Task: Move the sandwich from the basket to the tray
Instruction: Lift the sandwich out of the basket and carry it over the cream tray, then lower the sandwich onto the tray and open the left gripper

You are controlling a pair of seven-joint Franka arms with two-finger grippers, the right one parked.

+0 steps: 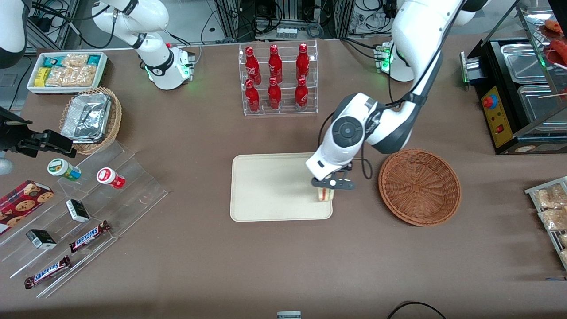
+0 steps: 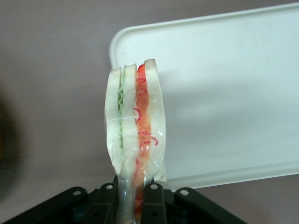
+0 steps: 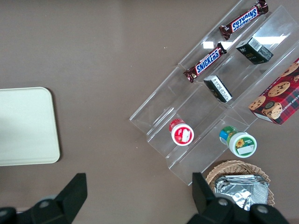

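Observation:
The sandwich (image 1: 324, 194) (image 2: 135, 121), a wrapped wedge with pale bread and red and green filling, hangs pinched between the black fingers (image 2: 155, 201) of my left gripper (image 1: 331, 184) (image 2: 133, 205), which is shut on it. It is held just above the corner of the cream tray (image 1: 270, 186) (image 2: 224, 84) that lies nearest the basket. The brown wicker basket (image 1: 419, 186) sits beside the tray, toward the working arm's end of the table, with nothing in it.
A clear rack of red bottles (image 1: 277, 79) stands farther from the front camera than the tray. An acrylic stand with snacks (image 1: 84, 208) (image 3: 219, 88), a foil-tray basket (image 1: 91, 118) and a white snack bin (image 1: 67, 71) lie toward the parked arm's end. A black appliance (image 1: 516, 95) stands near the working arm.

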